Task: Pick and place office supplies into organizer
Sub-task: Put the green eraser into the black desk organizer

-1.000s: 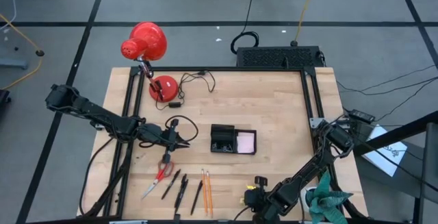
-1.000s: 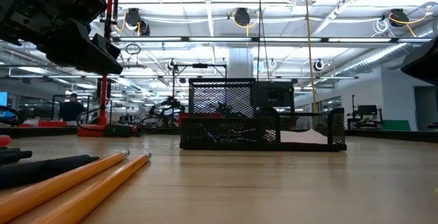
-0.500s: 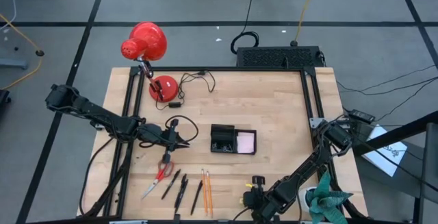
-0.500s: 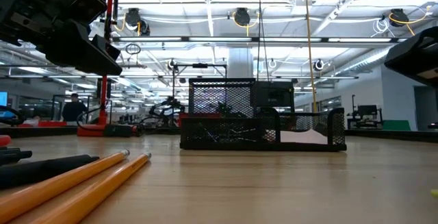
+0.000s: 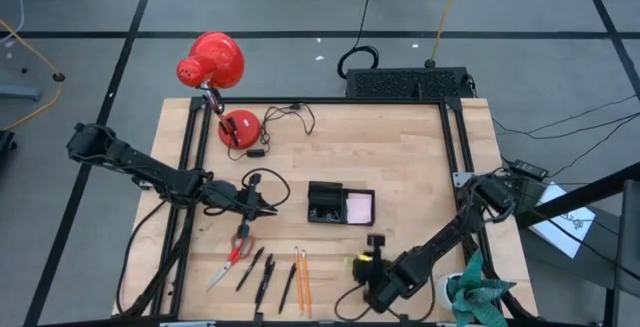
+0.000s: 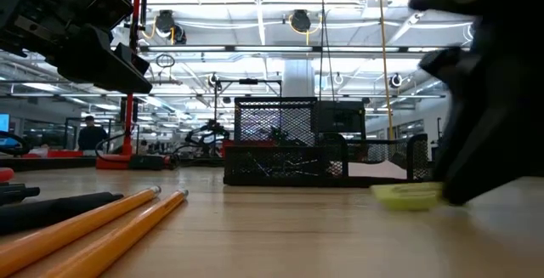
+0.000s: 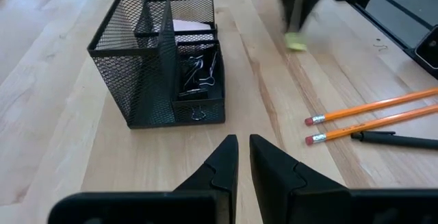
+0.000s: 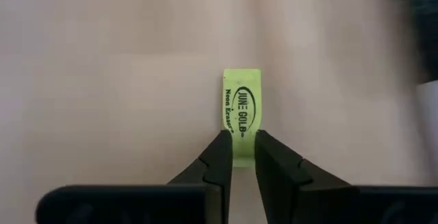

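Note:
My right gripper (image 8: 243, 148) is shut on a small yellow-green eraser (image 8: 241, 104), near the table's near edge in front of the organizer (image 5: 340, 205). The eraser also shows in the high view (image 5: 361, 262) and the low view (image 6: 408, 195). The organizer (image 7: 164, 59) is black mesh and holds binder clips and a pink pad. My left gripper (image 7: 243, 148) hangs slightly open over the table left of the organizer (image 5: 272, 207), touching nothing. Red-handled scissors (image 5: 236, 255), black pens (image 5: 260, 272) and orange pencils (image 5: 301, 275) lie flat on the table. My right gripper pinches the eraser between its two fingers, one on each long side, at the end nearest the wrist (image 8: 241, 140). The fingers come slanting down from the table's near right side. The printed face is up and the eraser lies level, low at the tabletop; whether it touches, I cannot tell.
A red desk lamp (image 5: 212, 62) stands on its base (image 5: 238, 127) at the far left, with a cable and switch (image 5: 275, 122) beside it. A larger black box (image 5: 405, 82) sits at the far edge. Metal rails frame the table. Bare wood lies right of the organizer.
My right gripper has moved from the table's near edge toward the far side and the organizer, carrying the eraser with it. It has come into the low view on the right. My left arm has kept still.

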